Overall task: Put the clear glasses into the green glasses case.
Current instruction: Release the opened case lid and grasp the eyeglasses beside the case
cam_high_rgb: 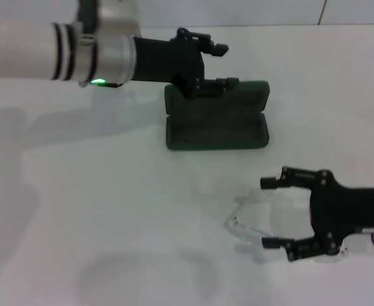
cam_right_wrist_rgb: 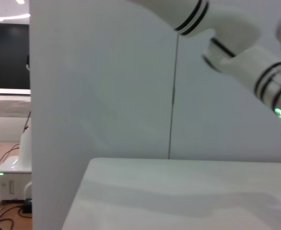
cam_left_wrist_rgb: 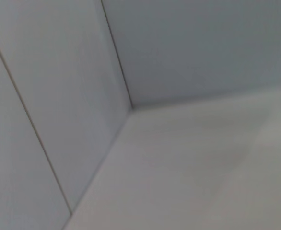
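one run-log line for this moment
case: green glasses case open | clear glasses on table | left gripper open over case lid | right gripper open above glasses

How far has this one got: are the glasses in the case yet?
Not yet. Done: the green glasses case lies open on the table. In hand: the left tool, open, is at the case's lid, and the right tool, open, is above the clear glasses, which lie on the table. Left: grasp, carry and place.

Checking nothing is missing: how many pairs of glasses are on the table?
1: the clear glasses lie near the table's front, below the open right claw, nearer the robot than the green glasses case.
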Robot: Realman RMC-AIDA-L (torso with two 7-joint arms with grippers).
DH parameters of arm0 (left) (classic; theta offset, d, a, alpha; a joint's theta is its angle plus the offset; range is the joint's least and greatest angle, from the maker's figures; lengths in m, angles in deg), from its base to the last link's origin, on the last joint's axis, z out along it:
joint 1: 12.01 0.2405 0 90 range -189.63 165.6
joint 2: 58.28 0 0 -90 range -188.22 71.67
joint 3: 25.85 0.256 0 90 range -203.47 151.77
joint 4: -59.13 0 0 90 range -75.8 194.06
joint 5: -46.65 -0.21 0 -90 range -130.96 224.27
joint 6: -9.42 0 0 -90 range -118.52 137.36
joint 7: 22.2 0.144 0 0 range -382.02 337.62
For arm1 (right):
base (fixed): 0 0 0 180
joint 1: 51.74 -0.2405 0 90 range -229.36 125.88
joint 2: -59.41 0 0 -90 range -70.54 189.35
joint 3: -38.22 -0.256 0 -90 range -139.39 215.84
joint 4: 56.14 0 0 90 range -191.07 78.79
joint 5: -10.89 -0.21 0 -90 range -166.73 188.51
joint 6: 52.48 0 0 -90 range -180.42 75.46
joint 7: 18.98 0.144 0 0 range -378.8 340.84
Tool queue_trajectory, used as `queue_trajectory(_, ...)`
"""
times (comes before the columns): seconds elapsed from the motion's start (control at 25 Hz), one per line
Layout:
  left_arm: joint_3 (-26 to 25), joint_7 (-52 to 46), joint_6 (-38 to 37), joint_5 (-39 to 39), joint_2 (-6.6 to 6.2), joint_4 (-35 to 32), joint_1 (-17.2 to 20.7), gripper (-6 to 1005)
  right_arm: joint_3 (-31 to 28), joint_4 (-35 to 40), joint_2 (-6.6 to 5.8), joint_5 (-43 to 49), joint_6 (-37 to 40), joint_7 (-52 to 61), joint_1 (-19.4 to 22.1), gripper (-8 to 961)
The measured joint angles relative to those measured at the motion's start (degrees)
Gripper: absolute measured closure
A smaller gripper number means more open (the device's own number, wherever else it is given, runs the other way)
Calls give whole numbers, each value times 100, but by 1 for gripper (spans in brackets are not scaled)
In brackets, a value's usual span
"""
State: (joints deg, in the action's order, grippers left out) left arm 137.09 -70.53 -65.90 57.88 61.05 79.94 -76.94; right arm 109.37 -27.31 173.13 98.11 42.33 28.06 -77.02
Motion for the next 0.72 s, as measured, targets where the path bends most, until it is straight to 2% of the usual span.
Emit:
queue_trajectory(0.08, 0, 61, -539, 550, -20, 104, 256, 383, -34, 215, -39, 14, -23, 290, 4, 84)
queue_trajectory(0.16, 2, 158, -1021, 1094, -24, 203, 586, 382, -56, 411, -73, 52, -43, 556, 6, 84)
queue_trajectory(0.2, 0, 196, -1157, 1282, -25, 216, 698, 382, -142, 1000, -183, 218, -62, 1421, 6, 84)
queue_trajectory(0.24, 1, 255, -1355, 1546, -22, 225, 882, 381, -213, 1449, -243, 444, -25, 2061, 4, 84)
queue_trajectory(0.36, 1, 383, -1843, 2260, -13, 198, 1451, 380, -296, 2556, -289, 1289, 143, 3362, -79, 84)
queue_trajectory(0.44, 1, 396, -1990, 2489, -6, 186, 1729, 380, -283, 3221, -241, 1933, 284, 4119, -195, 84)
queue_trajectory(0.52, 1, 397, -2033, 2583, 8, 183, 1888, 381, -214, 3891, -92, 2804, 591, 4927, -405, 84)
queue_trajectory(0.56, 1, 390, -2037, 2596, 13, 176, 1947, 381, -198, 4020, -39, 3040, 699, 5088, -472, 84)
queue_trajectory(0.64, 1, 372, -2042, 2603, 14, 139, 2005, 381, -89, 4252, 144, 3738, 928, 5503, -696, 84)
queue_trajectory(0.72, 1, 364, -2044, 2607, 7, 100, 2057, 381, 249, 4311, 199, 4091, 901, 5814, -838, 85)
